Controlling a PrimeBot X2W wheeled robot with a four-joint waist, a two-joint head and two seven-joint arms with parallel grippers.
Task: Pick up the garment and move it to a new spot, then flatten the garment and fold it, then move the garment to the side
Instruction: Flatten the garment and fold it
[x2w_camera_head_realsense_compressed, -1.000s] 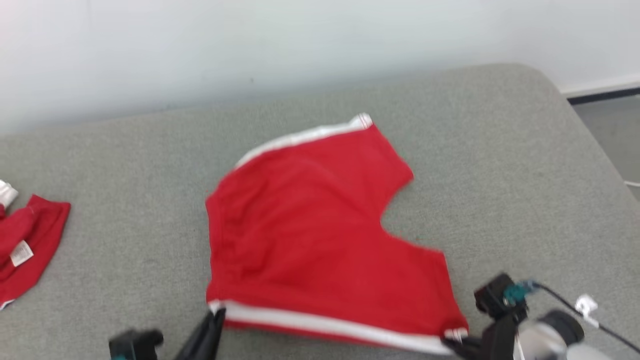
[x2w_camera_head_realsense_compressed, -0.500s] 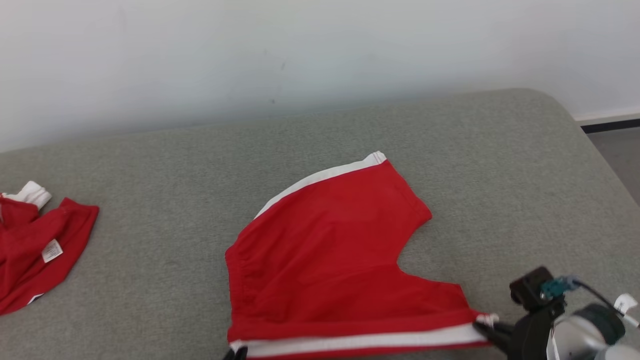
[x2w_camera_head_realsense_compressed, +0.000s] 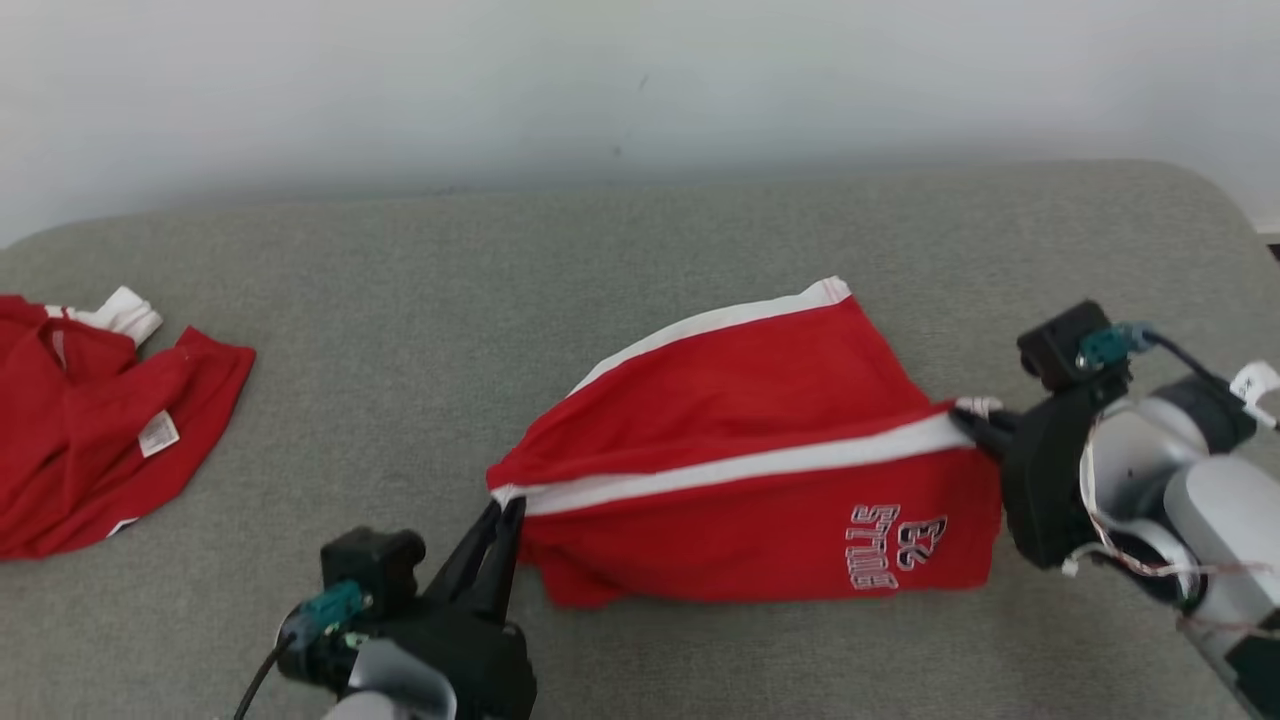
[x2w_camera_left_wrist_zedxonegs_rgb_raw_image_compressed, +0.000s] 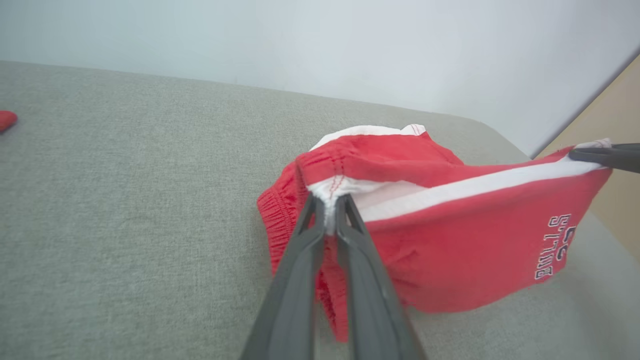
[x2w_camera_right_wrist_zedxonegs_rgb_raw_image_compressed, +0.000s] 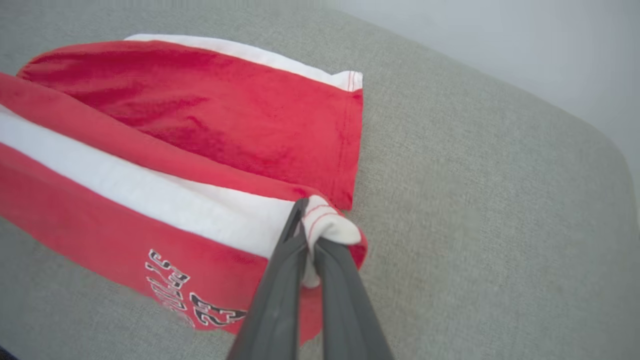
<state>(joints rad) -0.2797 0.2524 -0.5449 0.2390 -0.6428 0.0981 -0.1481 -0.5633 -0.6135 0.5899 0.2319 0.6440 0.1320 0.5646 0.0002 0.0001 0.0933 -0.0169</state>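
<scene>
The red shorts (x2w_camera_head_realsense_compressed: 740, 400) sit near the middle of the grey fabric-covered bed (x2w_camera_head_realsense_compressed: 350, 300). Their far half lies flat on the bed. The near half is raised off it and hangs as a loose flap from the white side stripe (x2w_camera_head_realsense_compressed: 740, 465), with the printed lettering (x2w_camera_head_realsense_compressed: 885, 545) facing the bed's near edge.

The stripe runs fairly straight between two grips. The left hand (x2w_camera_head_realsense_compressed: 505, 510) has its fingers pressed together on the waistband end, and the right hand (x2w_camera_head_realsense_compressed: 965, 420) pinches the hem end, where white cloth bunches over its fingertips.

The cloth looks light and limp. It will likely sag wherever it is unsupported, hold no shape of its own, and drag on the bed's rough weave. The stitched stripe ends are thicker, so they seem the surest places to hold.

A second red garment (x2w_camera_head_realsense_compressed: 100, 420) lies crumpled at the bed's left end, well apart from the shorts.
</scene>
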